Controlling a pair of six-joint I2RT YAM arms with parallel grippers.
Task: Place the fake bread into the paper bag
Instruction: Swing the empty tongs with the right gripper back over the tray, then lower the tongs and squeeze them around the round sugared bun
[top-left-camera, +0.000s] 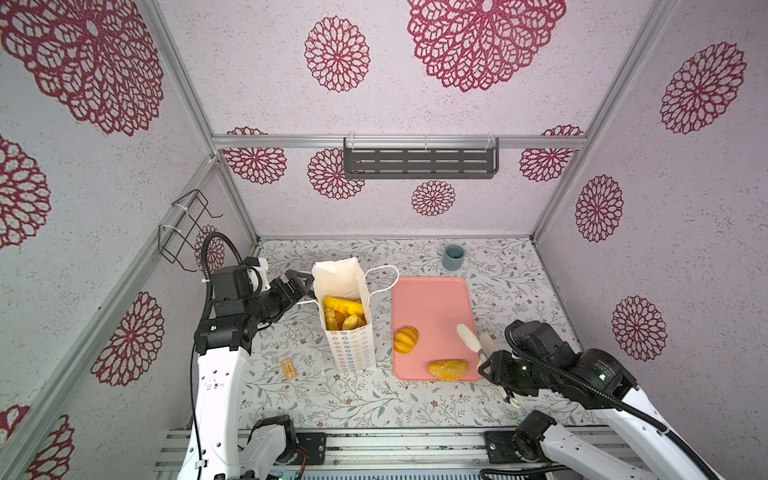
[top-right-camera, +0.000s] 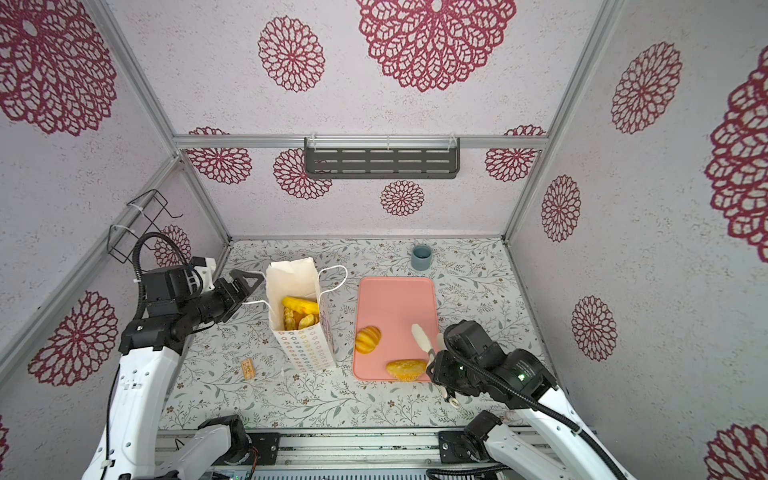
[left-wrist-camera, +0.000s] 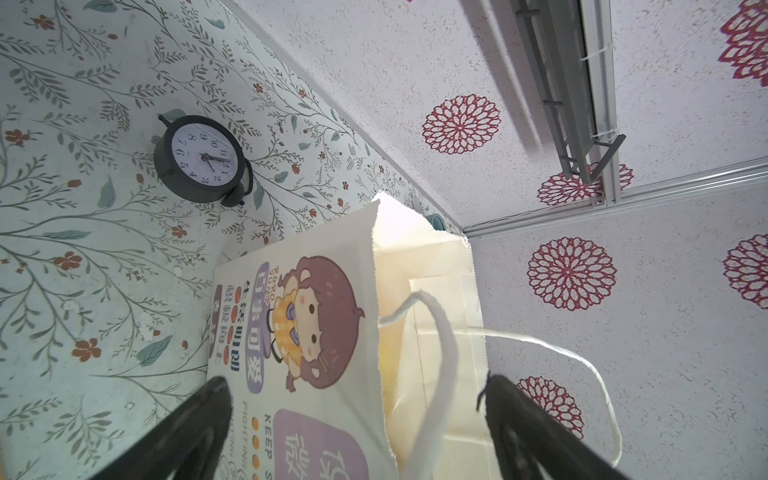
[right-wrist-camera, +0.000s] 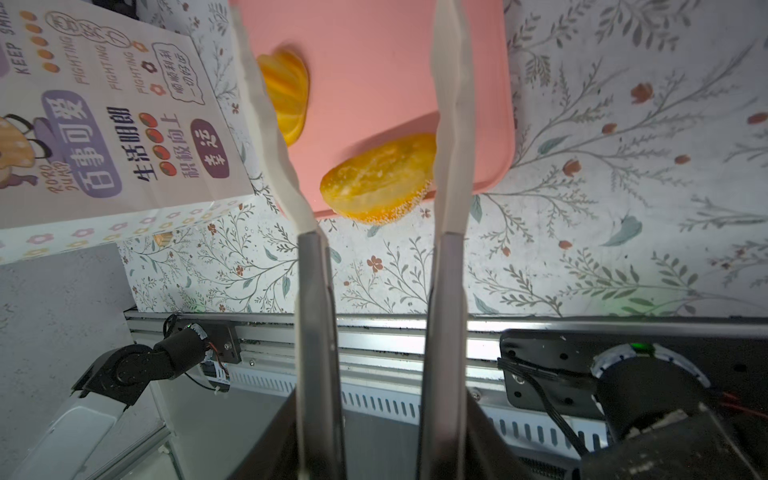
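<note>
The paper bag (top-left-camera: 351, 349) (top-right-camera: 307, 349) stands open left of the middle, with several pieces of fake bread (top-left-camera: 343, 309) (top-right-camera: 299, 309) inside. My left gripper (top-left-camera: 309, 286) (left-wrist-camera: 355, 386) is open beside the bag's rim; a cord handle (left-wrist-camera: 440, 357) hangs between its jaws, unclamped. A ridged round bun (top-left-camera: 406, 339) (right-wrist-camera: 286, 91) and a flat oval bun (top-left-camera: 448, 370) (right-wrist-camera: 378, 178) lie on the pink tray (top-left-camera: 432, 303). My right gripper (top-left-camera: 492, 361) (right-wrist-camera: 382, 436) is shut on white-tipped tongs (top-left-camera: 469, 338) (right-wrist-camera: 316, 291). The tong tips stand apart over the tray, empty, near the oval bun.
A blue-grey cup (top-left-camera: 453, 257) stands at the back right. A small tan cracker piece (top-left-camera: 288, 369) lies in front of the bag on the left. A black alarm clock (left-wrist-camera: 199, 160) sits behind the bag. A dark shelf (top-left-camera: 419, 162) and a wire rack (top-left-camera: 187, 228) hang on the walls.
</note>
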